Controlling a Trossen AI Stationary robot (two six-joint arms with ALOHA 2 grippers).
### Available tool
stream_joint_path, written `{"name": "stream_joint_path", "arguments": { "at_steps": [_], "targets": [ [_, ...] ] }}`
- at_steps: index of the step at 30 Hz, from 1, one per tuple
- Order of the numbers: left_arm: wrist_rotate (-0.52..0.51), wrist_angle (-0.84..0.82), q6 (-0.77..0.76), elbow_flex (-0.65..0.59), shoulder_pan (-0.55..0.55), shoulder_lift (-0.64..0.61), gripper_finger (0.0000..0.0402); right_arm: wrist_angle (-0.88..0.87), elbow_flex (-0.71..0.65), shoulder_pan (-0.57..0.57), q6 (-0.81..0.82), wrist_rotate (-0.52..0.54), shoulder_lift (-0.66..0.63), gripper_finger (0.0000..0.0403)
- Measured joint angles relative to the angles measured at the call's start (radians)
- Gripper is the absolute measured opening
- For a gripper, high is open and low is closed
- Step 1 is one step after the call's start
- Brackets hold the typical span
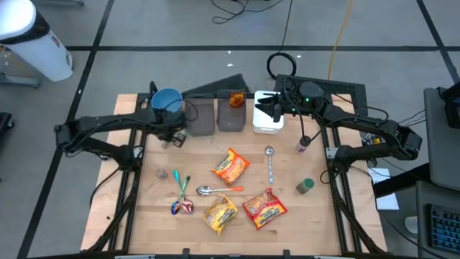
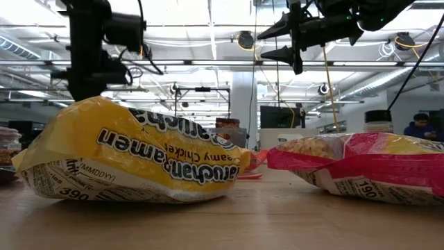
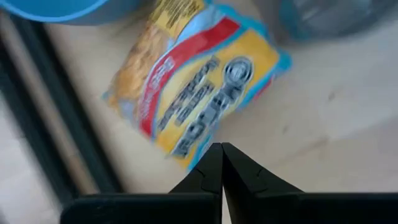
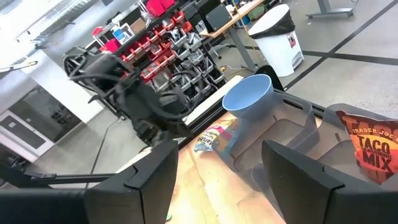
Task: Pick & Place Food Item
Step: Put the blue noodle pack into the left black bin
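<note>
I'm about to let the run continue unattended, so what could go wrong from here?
1. The left hand is shut above a ramen packet beside the blue cup; descending shut, it would likely push the packet, not grasp it.
2. The right hand hangs open over the white container, near the grey bins and taco mix packet; a sideways move could knock them.

The left wrist view's yellow packet (image 3: 193, 87) is blurred, its small print unreadable, and the blue bowl (image 3: 62, 7) is cut off.
</note>
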Motion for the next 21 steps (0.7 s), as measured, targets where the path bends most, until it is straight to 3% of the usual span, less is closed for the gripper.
{"name": "stream_joint_path", "arguments": {
  "at_steps": [3,12,17,21],
  "targets": [
    [0.029,0.065,0.015,-0.024,0.077,0.0,0.0013,0.0,0.0,0.0,0.012,0.0,-0.001,0.0226],
    [-0.033,0.153,0.092,-0.027,0.201,0.008,0.0006,0.0,0.0,0.003,0.019,0.0,-0.002,0.0226],
    [-0.036,0.173,0.115,-0.027,0.24,0.078,0.0018,0.0,0.0,0.003,0.019,0.001,-0.002,0.0226],
    [-0.034,0.185,0.142,-0.027,0.242,0.152,0.0005,0.0,0.0,0.003,0.026,0.001,-0.002,0.0226]
  ]
}}
